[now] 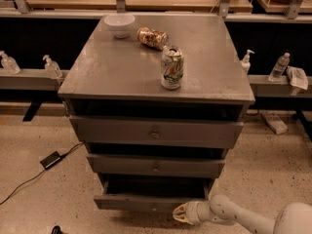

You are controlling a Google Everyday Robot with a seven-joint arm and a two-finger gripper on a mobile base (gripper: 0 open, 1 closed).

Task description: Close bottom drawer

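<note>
Bottom drawer [146, 202] pulled out, knob indistinct | gripper [179, 213] at its front, grip unreadable | arm [236, 218] cropped

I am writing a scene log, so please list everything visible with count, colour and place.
bottom drawer: one, grey, pulled out, lowest in cabinet
upper drawers: two, grey, above it
can: one, green-white, upright on cabinet top
bowl: one, white, top's back left
lying can: one, brown, beside bowl
pump bottles: three, clear, side ledges
water bottle: one, clear, right ledge
adapter: one, black, floor left
gripper: one, pale, low before bottom drawer's front
arm: one, white, lower right
</note>
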